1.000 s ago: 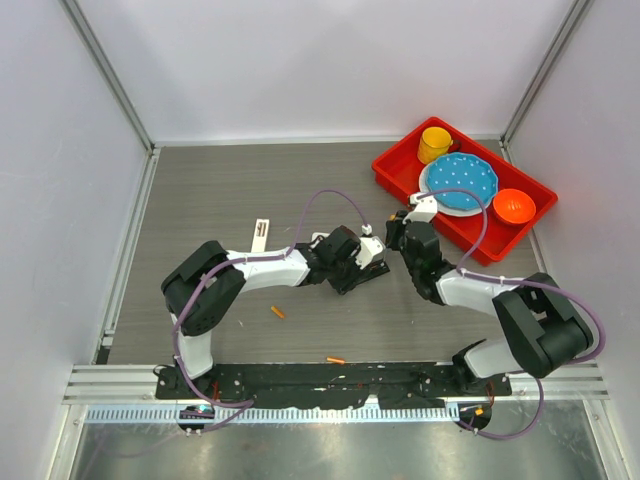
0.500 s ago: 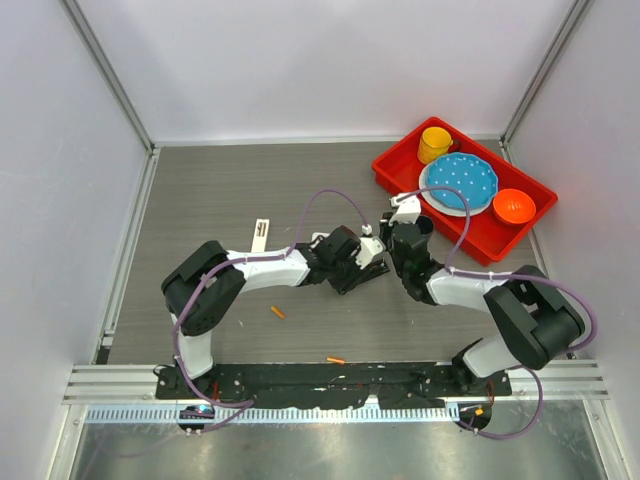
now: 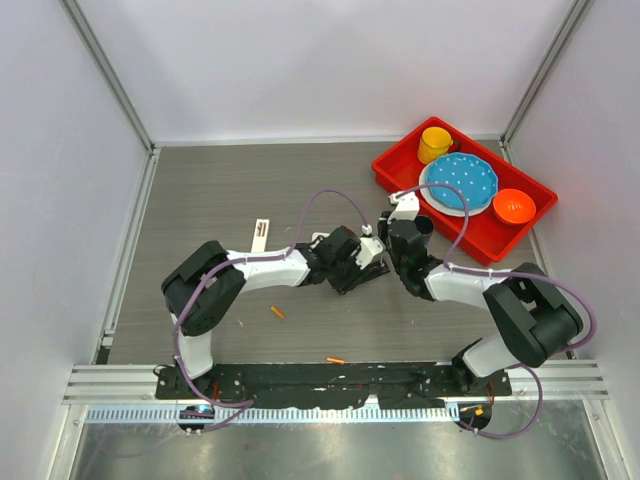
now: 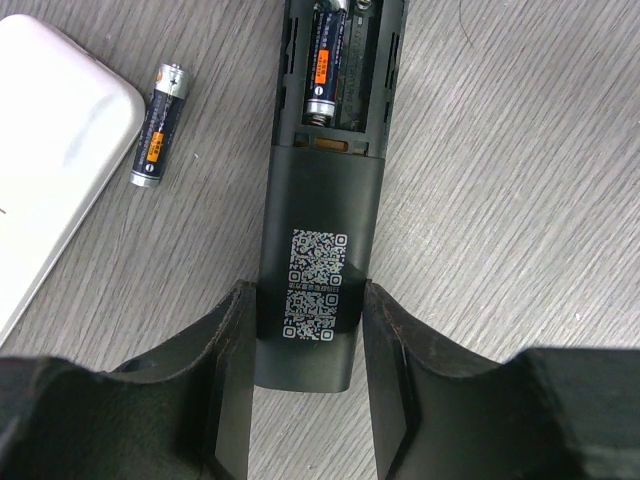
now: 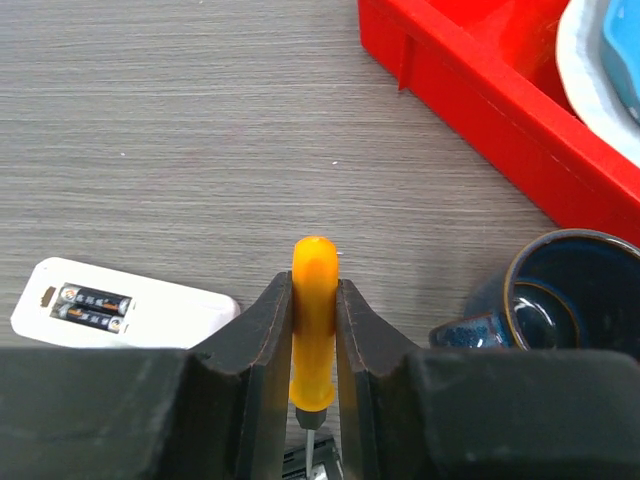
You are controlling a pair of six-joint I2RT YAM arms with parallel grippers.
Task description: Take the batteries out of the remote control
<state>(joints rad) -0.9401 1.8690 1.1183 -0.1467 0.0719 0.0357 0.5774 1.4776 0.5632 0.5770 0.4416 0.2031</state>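
One battery (image 4: 325, 65) sits in the remote (image 4: 315, 260), a loose battery (image 4: 158, 125) lies just left of it; the tray (image 3: 398, 168) sits upper right in the overhead view.

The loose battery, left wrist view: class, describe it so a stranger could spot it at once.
Find the black remote held in the left tool, its battery bay open. Between it and the white remote lies the loose battery, dark with an orange band. Unlike the battery seated in the bay, it rests free on the table.

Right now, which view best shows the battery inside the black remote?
Left wrist: the battery lies clear in the open compartment of the black remote. Top view: too small to see; right wrist misses it.
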